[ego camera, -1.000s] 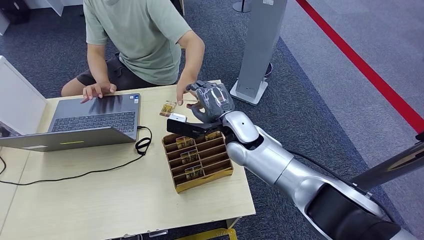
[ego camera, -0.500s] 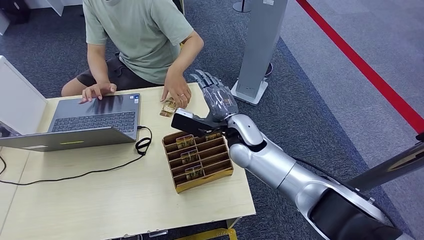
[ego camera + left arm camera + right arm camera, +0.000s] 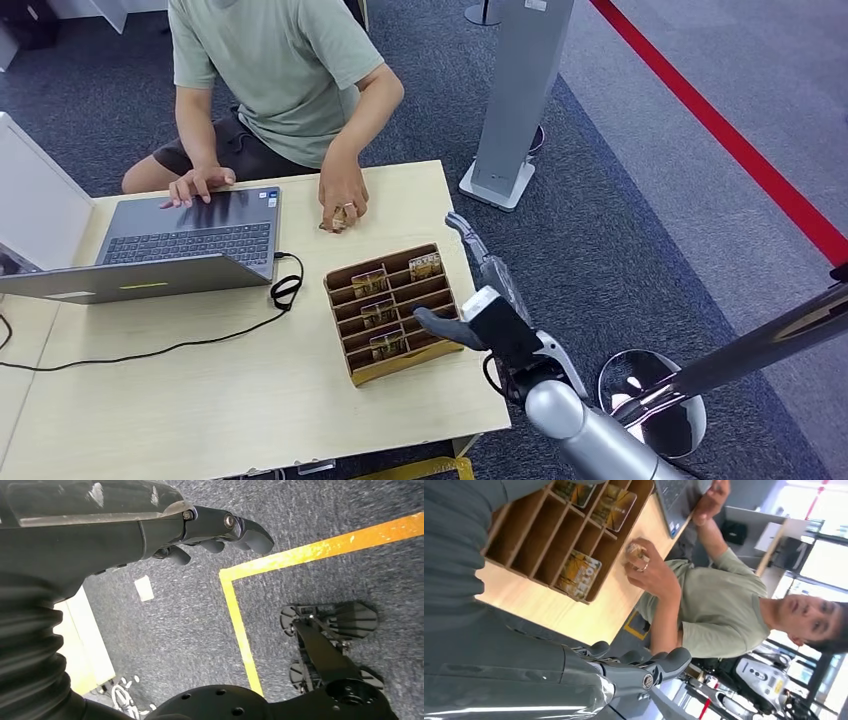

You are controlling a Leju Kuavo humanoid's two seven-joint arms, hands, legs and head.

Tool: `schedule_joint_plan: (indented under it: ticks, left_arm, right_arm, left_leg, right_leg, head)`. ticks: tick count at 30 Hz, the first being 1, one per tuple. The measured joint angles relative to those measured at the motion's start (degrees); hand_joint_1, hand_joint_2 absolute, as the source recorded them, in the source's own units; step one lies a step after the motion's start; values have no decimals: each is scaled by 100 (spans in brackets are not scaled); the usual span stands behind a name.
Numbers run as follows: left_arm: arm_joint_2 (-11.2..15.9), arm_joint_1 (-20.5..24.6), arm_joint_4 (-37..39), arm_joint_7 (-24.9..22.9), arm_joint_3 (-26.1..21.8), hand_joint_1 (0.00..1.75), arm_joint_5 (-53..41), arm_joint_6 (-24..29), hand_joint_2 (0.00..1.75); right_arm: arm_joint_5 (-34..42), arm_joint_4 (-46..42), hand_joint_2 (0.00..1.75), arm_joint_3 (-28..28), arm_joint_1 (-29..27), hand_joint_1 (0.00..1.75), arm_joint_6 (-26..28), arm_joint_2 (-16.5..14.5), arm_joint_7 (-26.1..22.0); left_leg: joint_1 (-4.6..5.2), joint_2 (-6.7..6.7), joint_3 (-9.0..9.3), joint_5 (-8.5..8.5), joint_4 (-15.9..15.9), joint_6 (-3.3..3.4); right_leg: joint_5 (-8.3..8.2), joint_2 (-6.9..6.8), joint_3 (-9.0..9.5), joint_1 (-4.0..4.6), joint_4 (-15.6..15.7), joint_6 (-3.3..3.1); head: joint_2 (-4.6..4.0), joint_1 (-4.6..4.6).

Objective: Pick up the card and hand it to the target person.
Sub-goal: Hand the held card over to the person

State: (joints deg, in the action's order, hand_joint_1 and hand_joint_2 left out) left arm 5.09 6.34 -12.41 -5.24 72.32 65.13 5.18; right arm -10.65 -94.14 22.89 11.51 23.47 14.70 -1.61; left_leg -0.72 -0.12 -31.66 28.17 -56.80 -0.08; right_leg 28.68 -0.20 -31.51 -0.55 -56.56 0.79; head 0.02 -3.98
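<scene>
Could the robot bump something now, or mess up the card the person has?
Maybe. The right hand hangs open beside the wooden card tray at the table's edge; a careless swing might knock it and spill its cards. The person's hand covers the delivered card on the table, so reaching there again might hit it.

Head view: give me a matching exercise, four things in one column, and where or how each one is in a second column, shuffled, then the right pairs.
Things:
1. card
2. laptop
3. wooden organizer
4. right hand

Places or states:
A. open on the table, the person's other hand on its edge
B. empty, fingers apart, beside the table's right edge
C. under the person's hand on the table
D. holds cards upright in some slots

Pairs: 1-C, 2-A, 3-D, 4-B
</scene>
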Motion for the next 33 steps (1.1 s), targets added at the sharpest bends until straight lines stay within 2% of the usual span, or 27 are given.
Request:
schedule_joint_plan:
  ticks: [4,10,19,33]
  left_arm:
    - [0,0,0,16,-1,0,3,13,175]
    - [0,8,0,30,-20,0,57,46,175]
    - [0,14,0,10,-69,0,131,85,175]
    - [0,17,0,-61,-79,0,132,79,175]
  right_arm:
    - [237,-156,175,-273,-629,0,-45,-1,-408]
    - [418,-88,175,-396,-1018,0,-267,-101,-740]
    - [404,165,175,-349,-995,0,-391,-301,-760]
    - [392,448,175,-234,-964,0,-428,-422,-725]
  left_leg:
    - [0,1,-5,1,0,-1]
    - [0,1,-3,1,0,-1]
    - [0,1,-4,0,0,-1]
    - [0,1,-3,0,0,-1]
  right_leg:
    - [0,2,-2,0,-1,0]
    - [0,2,-1,0,-1,0]
    - [0,2,-1,0,-2,0]
    - [0,2,-1,0,-2,0]
  head:
    - [0,-1]
    - [-1,-2]
    - [0,-3]
    - [0,-2]
